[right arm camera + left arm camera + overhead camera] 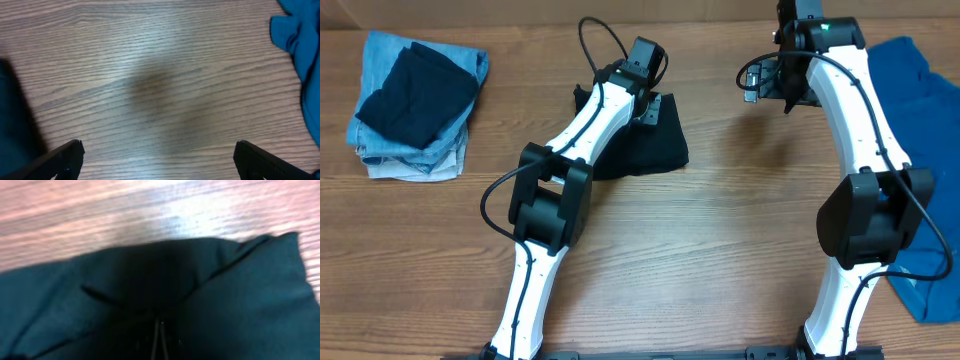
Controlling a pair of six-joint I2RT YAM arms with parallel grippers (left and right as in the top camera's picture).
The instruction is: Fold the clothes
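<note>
Mid-fold: black garment [665,150], centre frame.
Left end effector [159,335] seems clenched on it; right end effector [157,152], released, probably needs another edge.

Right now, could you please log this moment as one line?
left jaws: shut on black garment | right jaws: open, empty, over table | blue garment: unfolded

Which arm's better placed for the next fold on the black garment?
Left. The left fingers are down on the black garment, creases converging where they seem to pinch it. The right fingers hang open over bare table, between that garment and the blue cloth, touching neither.
</note>
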